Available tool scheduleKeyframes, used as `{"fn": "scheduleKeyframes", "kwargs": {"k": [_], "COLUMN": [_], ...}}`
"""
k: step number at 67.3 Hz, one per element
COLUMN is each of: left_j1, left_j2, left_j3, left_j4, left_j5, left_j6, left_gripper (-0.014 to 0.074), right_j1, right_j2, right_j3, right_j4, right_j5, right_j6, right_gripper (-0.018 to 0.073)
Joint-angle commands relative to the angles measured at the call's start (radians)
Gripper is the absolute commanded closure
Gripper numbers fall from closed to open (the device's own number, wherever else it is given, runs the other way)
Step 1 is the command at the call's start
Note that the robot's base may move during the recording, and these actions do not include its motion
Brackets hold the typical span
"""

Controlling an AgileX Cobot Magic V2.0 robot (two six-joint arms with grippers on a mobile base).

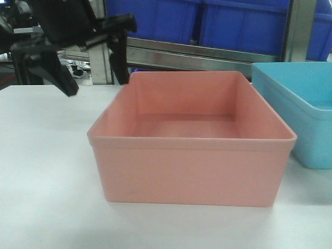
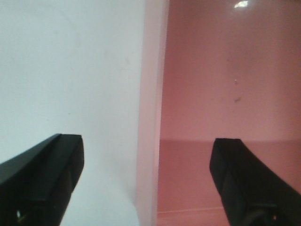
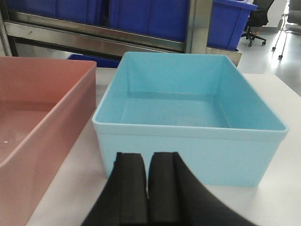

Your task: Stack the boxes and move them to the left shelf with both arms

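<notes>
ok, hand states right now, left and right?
Left hand: open, empty, astride a wall of the salmon pink plastic tub.
Right hand: shut, empty, facing the light turquoise plastic tub.

Left gripper (image 1: 97, 86) is seen raised at the upper left of the front view, carried on a black wrist housing (image 1: 62, 18); jaws are spread wide; both tips are angled downward, the nearer one slanted toward the camera. In the left wrist view its two black fingers (image 2: 44, 169) are seen at the lower corners, well apart, flat inner faces turned toward each other. Right gripper (image 3: 149, 160) is viewed from its own wrist; jaws are pressed together, pads meeting along a thin dark seam; it is pointed forward.
</notes>
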Motion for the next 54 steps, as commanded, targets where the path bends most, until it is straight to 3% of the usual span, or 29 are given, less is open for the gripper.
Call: {"fn": "scheduleKeyframes", "kwargs": {"k": [1,11,19,27,54], "left_j1": [0.012,0.014,0.014,0.014,0.014], "left_j2": [-0.129,-0.275,-0.407,-0.55,-1.064], "left_j3": [-0.03,0.015,0.123,0.262,0.739], "left_j4": [0.035,0.123,0.187,0.197,0.27], "left_j5": [0.025,0.102,0.1,0.045,-0.379], "left_j6": [0.084,0.18,0.182,0.182,0.182], "left_gripper": [0.023,0.0374,0.0496,0.0609,0.0603], "right_j1": [-0.004,-0.004,-0.004,-0.004,-0.004], "right_j2": [-0.021,-0.021,-0.021,-0.021,-0.02], "right_j3": [-0.019,-0.019,-0.019,-0.019,-0.02], "right_j4": [-0.004,-0.004,-0.004,-0.004,0.019], "right_j5": [-0.096,-0.095,-0.093,-0.092,-0.126], "right_j6": [-0.008,-0.008,-0.008,-0.008,0.001], "right_gripper": [0.0505,0.0505,0.0505,0.0505,0.0505]}}
